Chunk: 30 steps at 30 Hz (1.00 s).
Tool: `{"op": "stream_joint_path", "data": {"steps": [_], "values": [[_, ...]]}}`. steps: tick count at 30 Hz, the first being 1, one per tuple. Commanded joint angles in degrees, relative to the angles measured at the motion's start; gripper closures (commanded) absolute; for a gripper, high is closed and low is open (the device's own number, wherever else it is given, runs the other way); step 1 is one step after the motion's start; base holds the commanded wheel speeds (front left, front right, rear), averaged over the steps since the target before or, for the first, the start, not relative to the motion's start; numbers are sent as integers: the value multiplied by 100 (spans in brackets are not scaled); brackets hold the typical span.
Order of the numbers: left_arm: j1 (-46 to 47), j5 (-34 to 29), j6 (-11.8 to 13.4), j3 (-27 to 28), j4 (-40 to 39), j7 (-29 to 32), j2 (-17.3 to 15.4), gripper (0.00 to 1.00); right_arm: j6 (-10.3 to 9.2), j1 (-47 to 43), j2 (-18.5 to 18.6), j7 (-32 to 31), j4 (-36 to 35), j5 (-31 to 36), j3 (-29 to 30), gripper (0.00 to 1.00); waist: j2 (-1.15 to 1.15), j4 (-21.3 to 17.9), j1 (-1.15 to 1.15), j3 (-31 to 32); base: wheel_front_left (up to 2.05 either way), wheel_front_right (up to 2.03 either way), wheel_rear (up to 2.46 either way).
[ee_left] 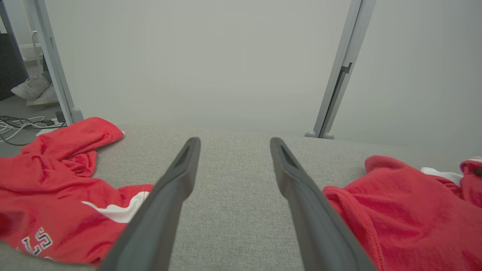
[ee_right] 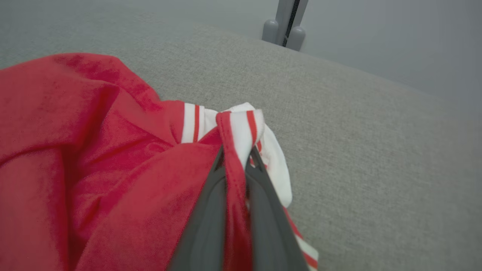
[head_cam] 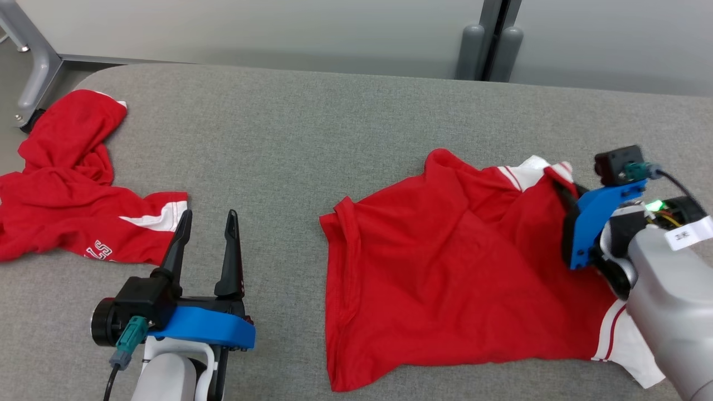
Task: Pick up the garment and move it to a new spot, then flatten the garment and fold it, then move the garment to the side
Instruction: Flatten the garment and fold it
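Nearest to the robot, the left gripper is well above the grey surface. Its jaws stand wide apart and hold nothing, and in the left wrist view the same gripper has only bare grey surface between its two dark fingers. To the right, at about the same depth, lies the garment, a red shirt with white sleeves that carry red stripes. It is on the right half of the surface, mostly spread out but with many wrinkles and a loose fold along its left edge. One white sleeve lies at the near right corner, partly under the pale right forearm. A little farther, the right gripper is at the far right part of the shirt. In the right wrist view this gripper has its jaws closed narrow on a red seam edge, just beside the other striped white sleeve, and the cloth there is bunched up. On the left side, well apart from the shirt, a second red garment lies crumpled, reaching the left edge of the surface. Beyond the far edge of the surface there is a pale wall panel with two grey posts.
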<state>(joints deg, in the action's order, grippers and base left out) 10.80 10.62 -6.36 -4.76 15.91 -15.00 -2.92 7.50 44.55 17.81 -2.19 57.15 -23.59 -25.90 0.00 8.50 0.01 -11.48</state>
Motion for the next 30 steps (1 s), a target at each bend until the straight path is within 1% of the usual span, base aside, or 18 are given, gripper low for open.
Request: {"op": "stream_joint_path", "data": {"steps": [1,5,9,10,11,12,13,18,22,24,30], "values": [[104,30,15,-28,-10,-27,5,0,-1,204,66,142,127,-50,107,100,0,16,-1,-11,0,0,0],[135,27,7,-50,5,-27,5,0,0,595,49,601,608,-109,511,100,0,64,-1,-37,0,0,0],[180,41,7,-69,2,-27,5,0,0,981,-13,1230,1056,88,803,100,0,112,-1,-90,0,0,0],[191,38,6,-73,4,-27,5,0,0,1015,-57,1306,1180,173,819,100,0,120,-1,-104,0,0,0],[202,49,7,-78,8,-27,5,0,0,1029,-104,1362,1284,226,837,95,0,124,-1,-116,0,0,0],[213,58,10,-85,11,-27,6,0,0,1069,-120,1419,1363,273,871,62,0,127,-1,-125,0,0,0],[224,63,14,-93,13,-27,5,0,-1,1128,-105,1492,1402,317,920,0,0,129,-1,-132,0,0,0],[193,60,29,-85,25,-27,6,0,0,1087,-223,1669,1536,522,1074,0,0,72,-1,-85,0,0,0],[75,-7,39,-20,32,-27,6,0,0,939,-279,1735,1408,438,1238,0,0,-70,-1,43,0,0,0],[15,-28,35,7,31,-27,6,0,0,843,-274,1740,1098,404,1307,0,0,-162,-1,117,0,0,0],[-142,-131,12,160,34,-27,5,0,0,163,-250,1742,-239,393,1408,0,0,-437,-1,345,0,0,0]]}}
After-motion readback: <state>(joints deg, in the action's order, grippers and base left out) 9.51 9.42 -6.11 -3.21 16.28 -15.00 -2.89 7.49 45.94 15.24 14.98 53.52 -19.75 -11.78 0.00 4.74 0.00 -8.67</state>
